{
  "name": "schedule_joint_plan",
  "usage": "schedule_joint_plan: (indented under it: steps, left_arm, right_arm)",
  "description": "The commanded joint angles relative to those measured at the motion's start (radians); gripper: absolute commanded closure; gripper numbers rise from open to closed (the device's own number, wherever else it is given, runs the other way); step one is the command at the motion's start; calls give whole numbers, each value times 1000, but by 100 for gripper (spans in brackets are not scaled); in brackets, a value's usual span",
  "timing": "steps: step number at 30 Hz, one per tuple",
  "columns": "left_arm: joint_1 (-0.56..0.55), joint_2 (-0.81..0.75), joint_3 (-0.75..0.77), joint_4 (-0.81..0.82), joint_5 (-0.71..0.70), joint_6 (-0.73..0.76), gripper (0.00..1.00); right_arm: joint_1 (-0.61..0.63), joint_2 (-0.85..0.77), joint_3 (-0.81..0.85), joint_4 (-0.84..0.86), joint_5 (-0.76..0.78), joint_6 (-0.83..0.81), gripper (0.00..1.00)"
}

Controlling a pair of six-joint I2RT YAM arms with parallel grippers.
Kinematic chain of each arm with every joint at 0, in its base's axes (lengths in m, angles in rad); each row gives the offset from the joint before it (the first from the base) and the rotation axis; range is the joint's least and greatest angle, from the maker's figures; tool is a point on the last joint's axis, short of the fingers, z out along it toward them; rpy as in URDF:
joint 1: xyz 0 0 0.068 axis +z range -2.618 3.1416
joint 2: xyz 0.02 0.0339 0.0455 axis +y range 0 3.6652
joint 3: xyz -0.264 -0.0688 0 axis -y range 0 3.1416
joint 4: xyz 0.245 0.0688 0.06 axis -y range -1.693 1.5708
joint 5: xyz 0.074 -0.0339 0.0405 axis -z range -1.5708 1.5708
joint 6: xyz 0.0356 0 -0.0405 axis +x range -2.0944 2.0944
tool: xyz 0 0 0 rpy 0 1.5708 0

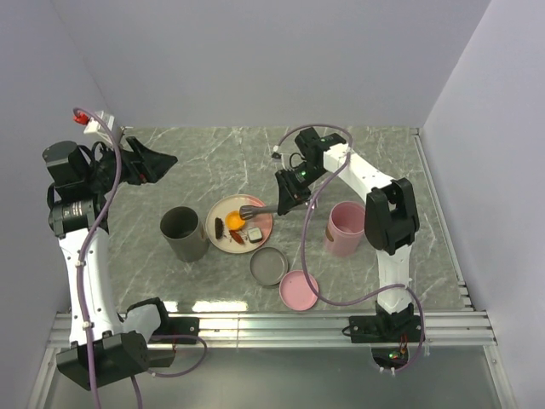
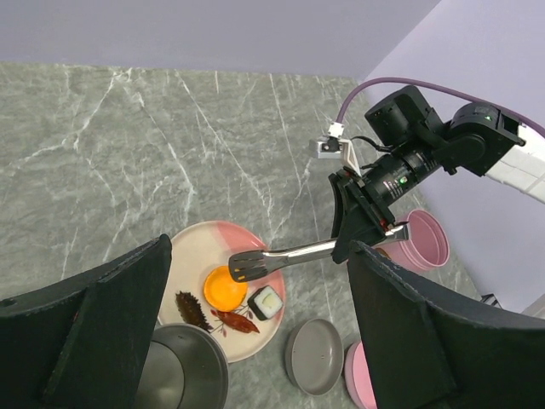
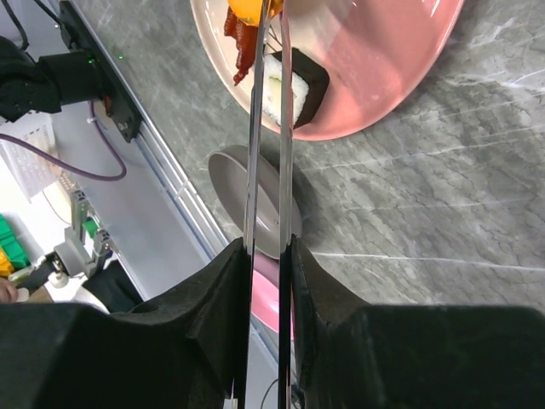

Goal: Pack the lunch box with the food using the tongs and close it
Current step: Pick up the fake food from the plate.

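Right gripper [image 3: 268,256] clamps tongs [image 2: 294,252]; only other views show their tips.

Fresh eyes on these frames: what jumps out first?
The right gripper clamps the tongs, whose tips are at the orange piece on the plate mid-table. The left gripper hangs open at far left, holding nothing. An open pink cup stands to the right of the plate.
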Motion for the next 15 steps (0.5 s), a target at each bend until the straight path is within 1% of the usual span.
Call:
schedule_joint_plan:
  steps: [1, 3, 4, 7, 11, 15]
  left_arm:
    - [-12, 5, 44, 18, -13, 13, 10]
    - [-23, 12, 51, 1, -36, 21, 10]
    - [-25, 25, 58, -27, -49, 28, 9]
    - [-25, 63, 85, -71, -77, 59, 5]
    - [-29, 106, 104, -135, -96, 132, 1]
    - [-28, 129, 119, -169, -91, 195, 1]
  right_arm:
    - [-13, -20, 52, -11, -46, -1, 83]
    - [-17, -42, 55, -12, -55, -1, 87]
    - [-24, -51, 56, -15, -67, -1, 92]
    - [-41, -89, 64, -22, -84, -4, 100]
    - [-70, -155, 56, -31, -101, -15, 100]
    - [-115, -271, 23, -29, -110, -21, 100]
